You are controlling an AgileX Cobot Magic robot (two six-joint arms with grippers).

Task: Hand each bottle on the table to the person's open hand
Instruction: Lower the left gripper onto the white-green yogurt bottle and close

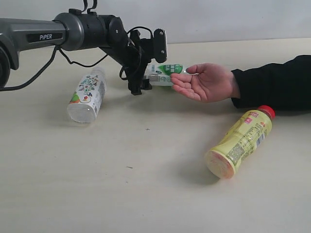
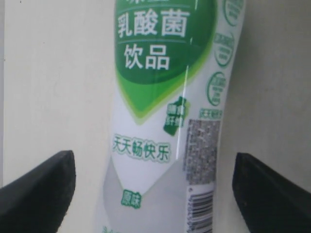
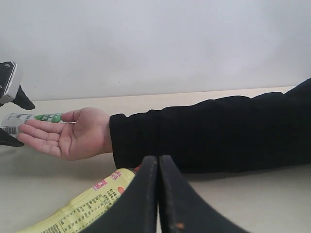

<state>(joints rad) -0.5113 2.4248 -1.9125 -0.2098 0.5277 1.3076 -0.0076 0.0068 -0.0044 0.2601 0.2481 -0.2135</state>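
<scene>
We are on the white bottle with the green label [image 1: 163,74]. It lies level between the jaws of the left gripper [image 1: 148,68], its green cap end right at the fingertips of the person's open hand [image 1: 206,83], which waits palm up beyond the gripper. The jaws stand apart: in the left wrist view we see pale tabletop [image 1: 146,184] on either side of the bottle, between it and each black fingertip, so nothing is clamped. We cannot tell whether the bottle's weight sits on the tabletop or partly on the person's fingers.

We judge this handover unfinished, since the bottle reaches only the fingertips and not the palm. The next move calls for one of two things. If the bottle is loose on the tabletop, we close squarely on its body, lift it, and carry it over the palm before letting go. If the hand already bears it, we back straight off without nudging it.

The floral bottle [image 1: 88,94] lies on its side in front of the left arm. The yellow bottle [image 1: 240,143] lies in front of the black sleeve [image 1: 272,82]. Both wait their turn. The right gripper [image 3: 158,194] hovers near the yellow bottle, jaws pressed together on nothing.
</scene>
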